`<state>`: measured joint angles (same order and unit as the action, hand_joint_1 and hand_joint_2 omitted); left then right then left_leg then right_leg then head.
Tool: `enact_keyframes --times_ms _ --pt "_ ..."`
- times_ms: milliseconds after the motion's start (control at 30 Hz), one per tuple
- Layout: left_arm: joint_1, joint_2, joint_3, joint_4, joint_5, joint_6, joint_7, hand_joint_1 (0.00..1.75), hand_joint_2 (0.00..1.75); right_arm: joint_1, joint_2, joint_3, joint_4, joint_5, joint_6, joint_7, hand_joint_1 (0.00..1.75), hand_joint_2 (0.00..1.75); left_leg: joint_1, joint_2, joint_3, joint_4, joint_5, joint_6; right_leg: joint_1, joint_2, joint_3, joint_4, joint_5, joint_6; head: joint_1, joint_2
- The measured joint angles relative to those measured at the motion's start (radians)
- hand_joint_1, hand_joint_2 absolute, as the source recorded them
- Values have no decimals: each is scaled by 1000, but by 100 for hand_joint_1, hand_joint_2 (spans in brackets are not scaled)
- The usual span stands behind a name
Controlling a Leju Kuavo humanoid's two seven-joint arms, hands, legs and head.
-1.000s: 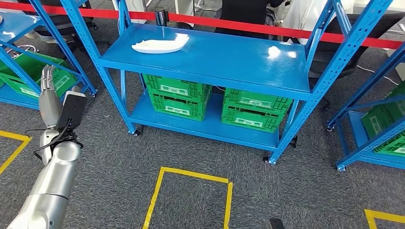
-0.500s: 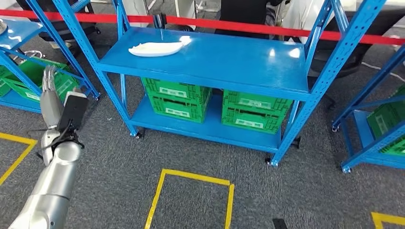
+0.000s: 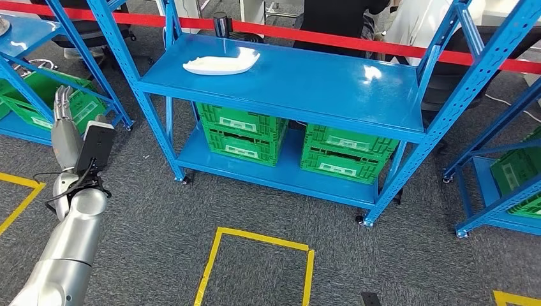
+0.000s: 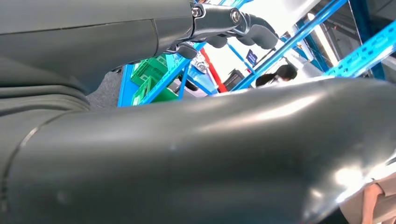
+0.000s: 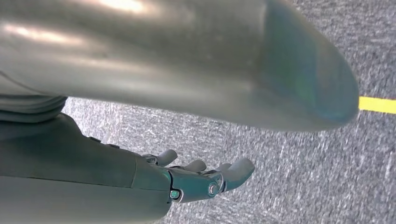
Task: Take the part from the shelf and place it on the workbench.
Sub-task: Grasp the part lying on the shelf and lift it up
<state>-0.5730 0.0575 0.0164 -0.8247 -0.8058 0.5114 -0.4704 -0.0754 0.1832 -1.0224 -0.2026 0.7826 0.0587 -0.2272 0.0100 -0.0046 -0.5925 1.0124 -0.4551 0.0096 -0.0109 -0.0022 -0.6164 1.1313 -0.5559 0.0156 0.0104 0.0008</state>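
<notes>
Ahead, a blue shelf [image 3: 287, 83] fills the middle of the head view, with four green crates [image 3: 295, 140] stacked in pairs on its lower deck. The white part [image 3: 221, 63] lies flat on the top deck toward 11 o'clock, near the back edge. The left hand [image 3: 62, 108] hangs at 9 o'clock, fingers straight, released. The right hand [image 5: 205, 179] hangs over grey carpet, fingers loosely apart, grasping nothing.

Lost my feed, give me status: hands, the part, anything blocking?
Left hand raised, empty, short of the shelf. Right hand hanging over carpet, fingers apart, empty. White part on top shelf, untouched. Nothing lying between.
</notes>
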Motion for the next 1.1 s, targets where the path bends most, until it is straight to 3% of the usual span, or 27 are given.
enact_keyframes --times_ms 67,100,133,200,267,300,400,467,567,600,633,667,733,767,833,933,1000,1100 --pt "4 -1 0 -3 -2 -2 1 0 0 1 0 -1 0 0 0 0 0 0 -2 0 0 1 -3 6 0 0 -71 132 -51 3 3 0" --pt "6 -2 0 -3 -3 -2 2 0 0 2 0 -1 0 0 0 0 0 0 -4 -1 1 2 -4 8 1 0 -96 171 -56 2 3 0" --pt "8 -3 0 -4 -4 -3 3 0 0 3 0 -2 0 1 0 0 0 0 -5 -3 2 3 -6 8 1 0 -104 173 -41 0 3 0" --pt "10 -5 0 -7 -8 -4 6 0 0 2 0 -4 0 1 0 1 0 0 -6 -7 7 6 -11 7 3 1 -64 68 31 -9 3 0" --pt "9 -7 0 -10 -12 -5 7 0 0 1 0 -6 0 1 0 1 0 0 -9 -9 10 8 -16 0 9 1 -9 -56 82 -21 3 0" --pt "8 -7 0 -11 -13 -5 7 0 0 0 -1 -7 0 0 1 1 0 0 -11 -9 11 8 -19 -5 11 1 5 -88 90 -26 2 0" --pt "8 -8 0 -13 -18 -11 8 0 0 1 0 -9 0 -2 1 1 0 0 -9 -9 13 5 -22 -22 11 -1 12 -105 90 -39 2 0" --pt "7 -8 0 -17 -23 -15 9 0 0 0 0 -10 0 -2 1 1 0 0 -8 -8 -1 39 -44 -33 6 -1 20 -114 94 -50 -1 0" --pt "8 -6 0 -16 -25 -18 11 0 0 0 0 -11 0 -2 1 1 0 0 -3 -5 -92 221 -125 -46 4 -2 28 -117 90 -59 -6 0" --pt "11 -6 0 -16 -25 -19 12 0 0 0 1 -11 0 -1 1 1 0 0 -1 -4 -121 271 -137 -50 3 -2 30 -117 88 -59 -6 0" --pt "13 -6 0 -15 -26 -20 12 0 0 1 1 -11 0 -1 1 1 0 0 1 -3 -133 286 -130 -52 3 -1 33 -117 86 -58 -6 0" --pt "14 -6 0 -14 -26 -19 13 0 0 1 1 -12 0 -1 1 1 0 0 3 -2 -123 258 -102 -53 2 -1 36 -116 83 -56 -6 0" --pt "14 -5 0 -15 -27 -19 13 0 0 1 0 -12 0 -1 1 1 0 0 7 3 -60 121 -29 -55 0 -1 45 -114 75 -48 -6 0" --pt "13 -5 0 -15 -28 -18 13 0 0 0 0 -12 0 -1 1 1 0 0 6 4 -29 59 -7 -53 1 0 48 -112 71 -42 -6 0" --pt "13 -4 0 -14 -29 -18 13 0 0 0 0 -12 0 -1 1 1 0 0 3 3 -5 7 0 -42 4 1 48 -111 68 -31 -5 0" --pt "13 -4 0 -16 -29 -18 13 0 0 0 0 -12 0 -1 1 2 0 0 2 -1 -3 4 -1 -18 3 0 46 -106 60 -14 -3 0" --pt "11 -4 0 -18 -29 -17 13 0 0 -1 0 -13 0 2 1 2 0 0 4 -1 2 -1 -1 -5 1 1 16 -40 23 -4 0 0" --pt "15 -4 0 -19 -29 -17 13 0 0 1 0 -13 0 5 1 4 0 0 1 -1 4 0 -5 4 1 1 -88 151 -49 1 3 0"
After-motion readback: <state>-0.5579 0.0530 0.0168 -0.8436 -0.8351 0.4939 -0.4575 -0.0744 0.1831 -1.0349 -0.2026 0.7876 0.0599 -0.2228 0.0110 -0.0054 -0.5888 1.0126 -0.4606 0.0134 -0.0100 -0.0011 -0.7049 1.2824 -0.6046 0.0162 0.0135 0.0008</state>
